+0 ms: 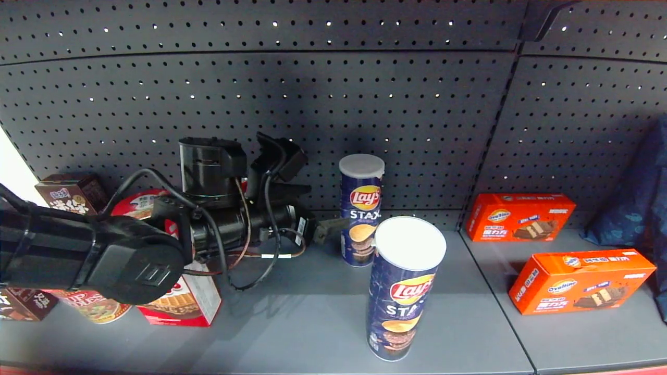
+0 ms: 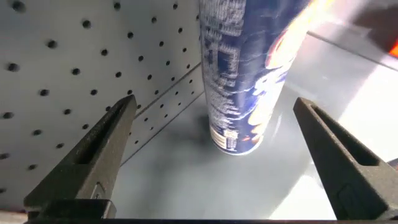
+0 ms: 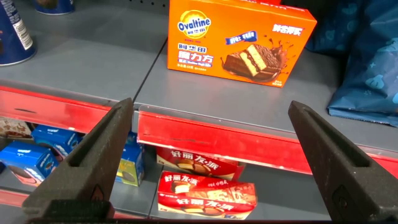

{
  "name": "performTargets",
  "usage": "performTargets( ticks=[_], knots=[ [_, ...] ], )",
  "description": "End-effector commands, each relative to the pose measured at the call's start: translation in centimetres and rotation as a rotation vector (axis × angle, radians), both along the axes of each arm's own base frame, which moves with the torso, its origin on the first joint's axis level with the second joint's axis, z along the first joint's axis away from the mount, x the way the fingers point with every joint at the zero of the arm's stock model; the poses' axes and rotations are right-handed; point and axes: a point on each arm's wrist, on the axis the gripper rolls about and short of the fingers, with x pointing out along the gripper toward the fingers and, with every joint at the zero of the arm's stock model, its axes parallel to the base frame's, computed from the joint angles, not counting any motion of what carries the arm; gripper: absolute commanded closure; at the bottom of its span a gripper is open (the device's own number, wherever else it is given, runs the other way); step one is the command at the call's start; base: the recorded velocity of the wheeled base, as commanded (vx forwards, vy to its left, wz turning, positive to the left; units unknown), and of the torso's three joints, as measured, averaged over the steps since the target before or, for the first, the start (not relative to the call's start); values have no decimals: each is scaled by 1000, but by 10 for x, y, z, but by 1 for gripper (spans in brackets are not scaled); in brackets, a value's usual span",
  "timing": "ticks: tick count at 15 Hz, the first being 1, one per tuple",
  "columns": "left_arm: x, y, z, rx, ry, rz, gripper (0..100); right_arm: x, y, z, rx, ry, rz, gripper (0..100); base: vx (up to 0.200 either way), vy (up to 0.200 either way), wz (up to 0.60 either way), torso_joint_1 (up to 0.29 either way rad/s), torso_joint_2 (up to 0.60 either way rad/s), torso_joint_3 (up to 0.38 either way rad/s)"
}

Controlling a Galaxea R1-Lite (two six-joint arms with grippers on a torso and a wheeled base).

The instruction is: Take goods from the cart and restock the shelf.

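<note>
- The left arm (image 1: 104,255) lies across the left of the shelf (image 1: 292,323). It passes over a red carton (image 1: 182,304) and a noodle cup (image 1: 94,310), with a brown box (image 1: 70,194) behind them.
- The left claw (image 1: 329,229) points at the rear can (image 1: 361,211) of crisps. In the left wrist view the claw (image 2: 214,104) is spread wide. That can (image 2: 245,74) stands upright beyond the tips, and neither finger touches it.
- The rear can sits just in front of the pegboard (image 1: 312,104), probably so that a row can fill forward from the back.
- The front can (image 1: 405,289) stands upright near the shelf's front edge, a little to the right of the rear can and apart from it. It looks like the next in that row.
- The right claw (image 3: 211,107) is also open and holds nothing. It hangs in front of the shelf's red edge strip (image 3: 249,134), facing an orange box (image 3: 239,43).
- On the next bay, two orange boxes (image 1: 520,216) (image 1: 581,281) lie flat one behind the other, with a blue bag (image 1: 641,198) at the far right.
- For the left arm, the cartons under it and the front can beside its line are the likeliest things to knock when it pulls away.
- Below the strip a lower tier holds red cartons (image 3: 205,193) and blue packs (image 3: 43,149).
</note>
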Motion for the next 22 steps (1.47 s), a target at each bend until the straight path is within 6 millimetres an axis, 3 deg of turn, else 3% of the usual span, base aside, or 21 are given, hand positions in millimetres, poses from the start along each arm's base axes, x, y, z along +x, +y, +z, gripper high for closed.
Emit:
performTargets(
  ticks=[1, 4, 10, 14, 17, 19, 20, 21, 22],
  knots=[
    [-14, 4, 13, -4, -26, 25, 0, 0, 0, 0, 0, 2, 1, 0, 0, 0, 0, 0, 0, 0],
    [-33, 13, 25, 42, 4, 104, 0, 0, 0, 0, 0, 0, 1, 0, 0, 0, 0, 0, 0, 0],
    [-40, 13, 50, -11, -141, 226, 0, 0, 0, 0, 0, 0, 1, 0, 0, 0, 0, 0, 0, 0],
    [-68, 35, 75, -60, -214, 278, 0, 0, 0, 0, -21, -3, 18, 0, 0, 0, 0, 0, 0, 0],
    [-84, 56, 79, -99, -268, 320, 0, -1, 0, 2, -31, 0, -34, 0, 0, 0, 0, 0, 0, 0],
    [-80, 68, 77, -89, -271, 367, 0, 8, 1, 60, -32, 64, -7, 0, 0, 0, 0, 0, 0, 0],
    [-80, 68, 77, -90, -270, 369, 0, 14, 2, 75, -33, 79, 11, 0, 0, 0, 0, 0, 0, 0],
    [-80, 68, 77, -88, -270, 367, 0, 41, 6, 115, -53, 111, 67, 0, 0, 0, 0, 0, 0, 0],
    [-80, 68, 77, -86, -269, 364, 0, 50, 9, 125, -85, 114, 108, 0, 0, 0, 0, 0, 0, 0]
  ],
)
